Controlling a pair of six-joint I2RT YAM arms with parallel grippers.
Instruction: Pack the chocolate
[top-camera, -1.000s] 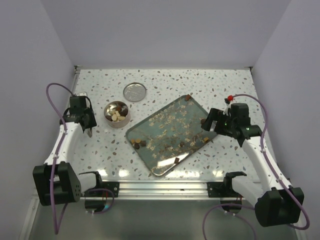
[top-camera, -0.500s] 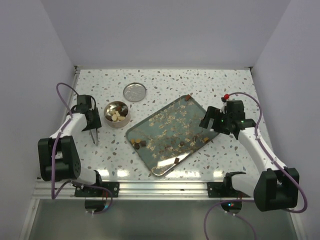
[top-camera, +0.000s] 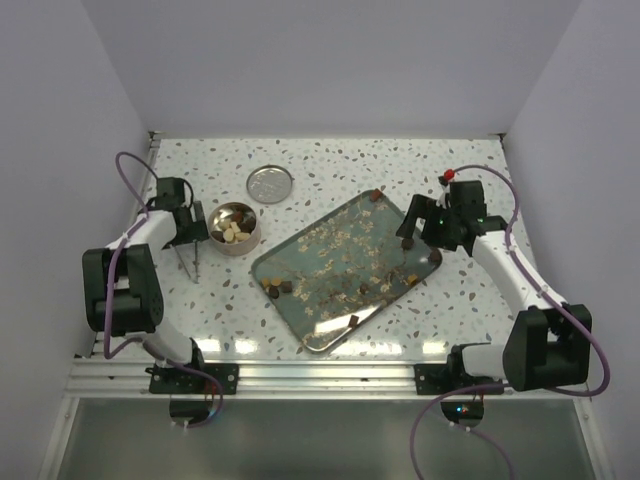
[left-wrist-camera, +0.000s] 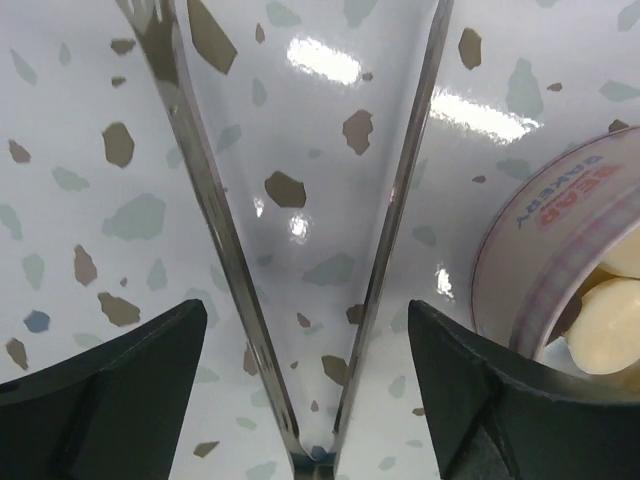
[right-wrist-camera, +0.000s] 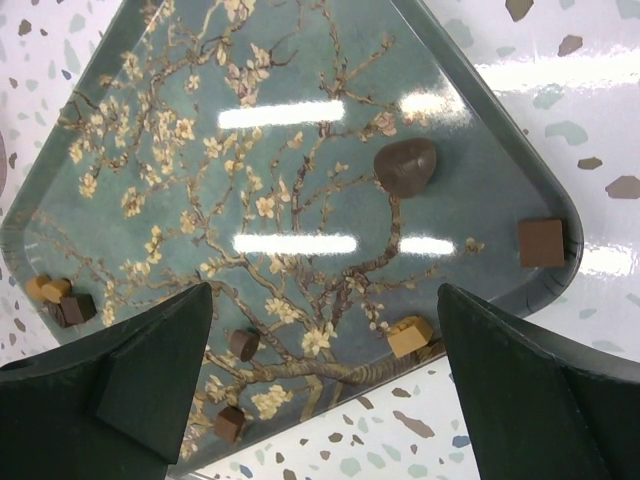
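Chocolate pieces lie scattered on the blossom-patterned tray (top-camera: 320, 250): a dark lump (right-wrist-camera: 405, 165), a brown square (right-wrist-camera: 541, 242), a tan piece (right-wrist-camera: 411, 336) and a dark round (right-wrist-camera: 243, 344). More chocolate (top-camera: 233, 230) fills the small round tin (top-camera: 247, 240), whose rim (left-wrist-camera: 545, 250) shows in the left wrist view. My left gripper (top-camera: 190, 228) (left-wrist-camera: 307, 310) is open beside the tin. The metal tweezers (left-wrist-camera: 205, 190) (top-camera: 191, 262) are between its fingers, just being let go. My right gripper (top-camera: 420, 232) (right-wrist-camera: 322, 295) hangs open over the tray's right corner, with nothing in it.
The tin's round lid (top-camera: 270, 185) lies on the table behind the tin. White walls close in the speckled table on three sides. Both arm bases stand on the rail at the near edge.
My left gripper has opened and is letting go of the tweezers beside the tin. The right gripper has moved farther back over the tray's right corner.
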